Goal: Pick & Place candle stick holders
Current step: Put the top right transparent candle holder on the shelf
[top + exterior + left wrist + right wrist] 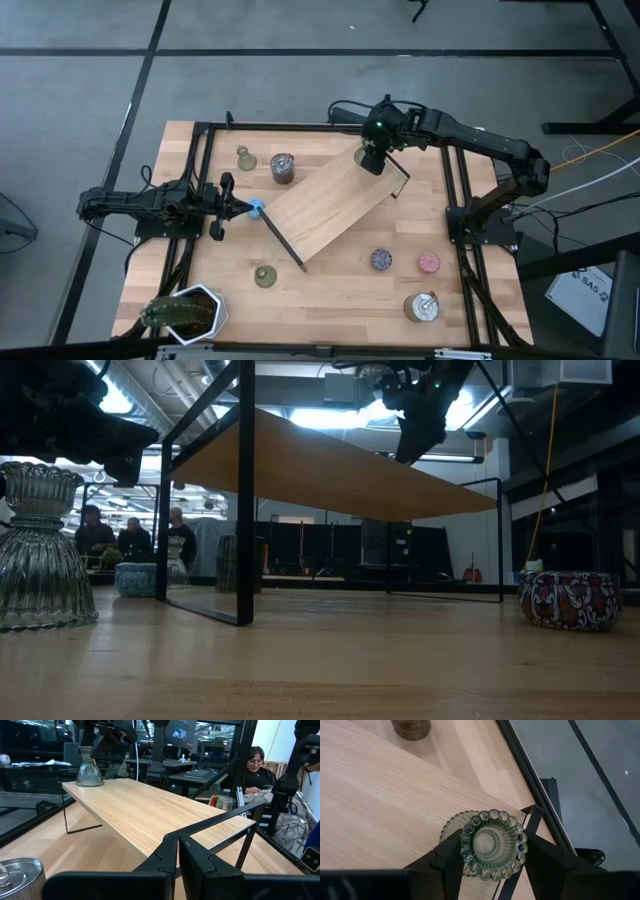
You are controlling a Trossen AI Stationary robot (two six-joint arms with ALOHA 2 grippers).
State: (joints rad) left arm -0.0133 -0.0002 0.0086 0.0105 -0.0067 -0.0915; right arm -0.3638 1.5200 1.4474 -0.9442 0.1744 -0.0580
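Three ribbed olive-green candle stick holders are in view. One (492, 842) stands upright on its wide base at the far right corner of the raised wooden shelf (320, 205), with my right gripper (494, 855) over it from above. It also shows in the left wrist view (90, 770). The second (245, 157) stands on the table at the far left. The third (264, 275) stands near the front. My left gripper (225, 205) is shut and level at the shelf's left end. A small blue tin stands on the table, well below its fingertips. My right gripper has the holder's beaded top rim (466, 851) between its two fingers (447, 860), one on each side. The fingers come from above, pointing down. The holder is upright, with its base on the shelf board near the corner.
The shelf has a thin black metal frame (285, 240). On the table are a silver tin (283, 168) at the far left, another tin (422, 306) at the front right, two glittery pucks (381, 259) (429, 262) and a potted plant (185, 312). People sit beyond the table (255, 765).
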